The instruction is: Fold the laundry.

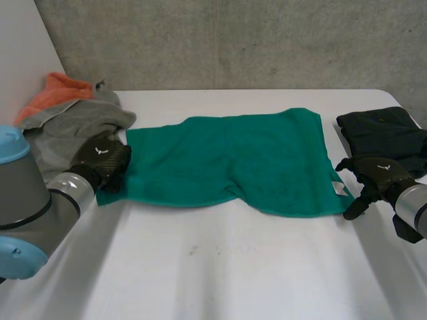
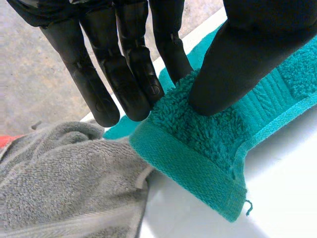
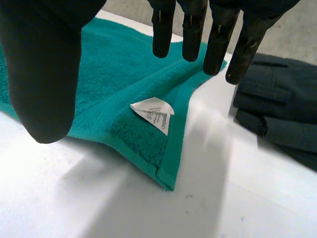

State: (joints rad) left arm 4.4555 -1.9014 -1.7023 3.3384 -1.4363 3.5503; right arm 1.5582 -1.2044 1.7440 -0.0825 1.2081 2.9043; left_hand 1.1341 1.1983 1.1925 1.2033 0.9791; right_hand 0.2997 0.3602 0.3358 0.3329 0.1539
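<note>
Grey cloth (image 1: pixel 73 127) and orange cloth (image 1: pixel 57 90) are heaped at the table's (image 1: pixel 220 267) far left. The green towel (image 1: pixel 233 160) is spread mid-table, its near-left corner pinched between the left hand's (image 1: pixel 103 160) thumb and fingers. The right hand (image 1: pixel 377 177) is held spread, nothing grasped, just beside the tagged near-right corner. A dark garment (image 1: pixel 383 130) is seen far right.

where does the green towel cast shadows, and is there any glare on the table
Left wrist view: the green towel, its corner pinched by the left hand, darkens the table just under its hem. Head view: a faint shadow line along its near edge; no glare on the table.
</note>
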